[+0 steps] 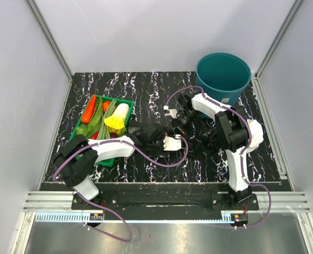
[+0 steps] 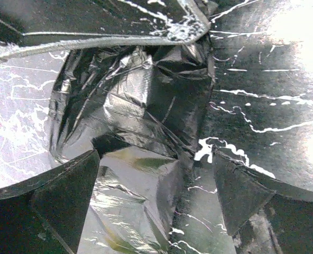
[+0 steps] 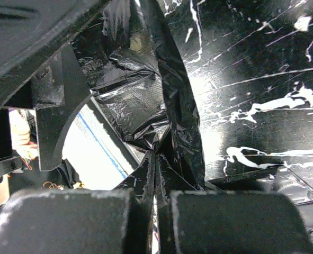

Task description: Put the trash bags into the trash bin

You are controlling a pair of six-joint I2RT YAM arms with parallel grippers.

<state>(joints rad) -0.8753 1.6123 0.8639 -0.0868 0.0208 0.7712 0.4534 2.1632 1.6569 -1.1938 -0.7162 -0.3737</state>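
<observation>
Black marbled tabletop (image 1: 145,87), grasp step: my right gripper (image 3: 154,177) pinches glossy black plastic trash bag (image 3: 172,106), left gripper (image 2: 156,159) spread over it; next I'd lift toward round teal plastic bin (image 1: 225,94).

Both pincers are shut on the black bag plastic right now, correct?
Not quite. Only the right pincer is shut on the black bag. The left pincer is open, its fingers spread above the bag, as the left wrist view shows.
</observation>
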